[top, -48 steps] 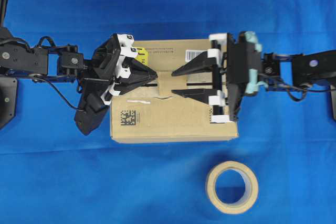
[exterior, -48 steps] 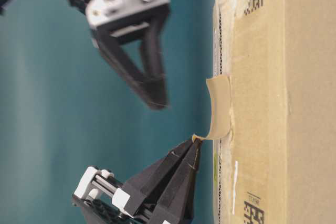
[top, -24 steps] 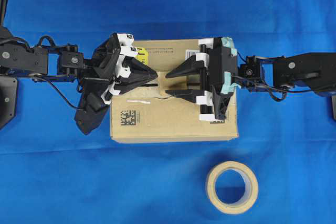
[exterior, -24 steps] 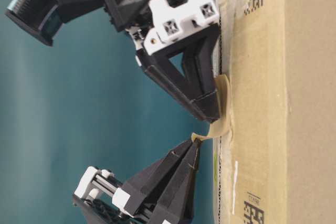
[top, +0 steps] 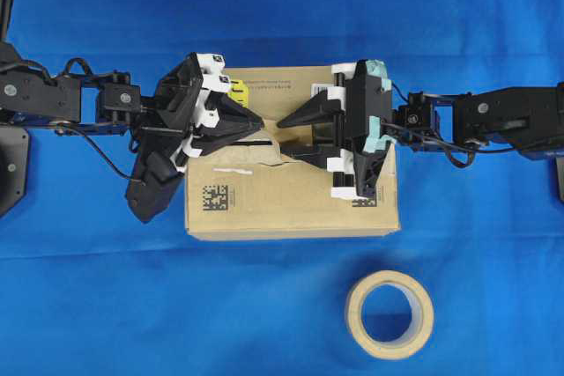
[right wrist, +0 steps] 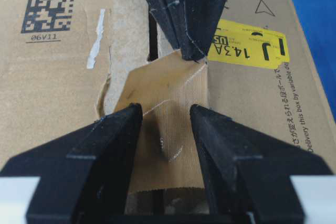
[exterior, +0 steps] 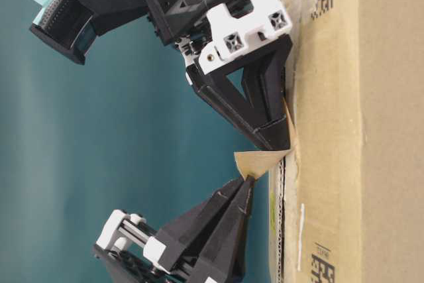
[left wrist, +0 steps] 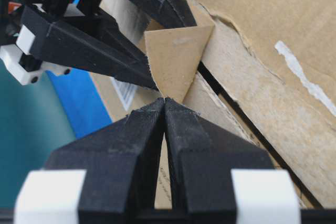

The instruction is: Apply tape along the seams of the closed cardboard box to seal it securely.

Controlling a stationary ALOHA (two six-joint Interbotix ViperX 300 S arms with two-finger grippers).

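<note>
Right hand (exterior: 281,138) lowered, spread wide, onto tape (right wrist: 169,129) | left hand (left wrist: 165,109) pinches tape corner | cardboard box (top: 291,204) closed

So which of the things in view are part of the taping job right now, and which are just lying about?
In the job:
- tape, one corner pinched by the left claw
- right claw, open, pressing the tape down
- seams
- cardboard box

Lying about:
- tape roll on the blue cloth

Both arms black, jointed, black cables looping at wrists. Left gripper (top: 262,127) and right gripper (top: 284,138): black tapered fingers, white mounts; teal tape on right wrist.
</note>
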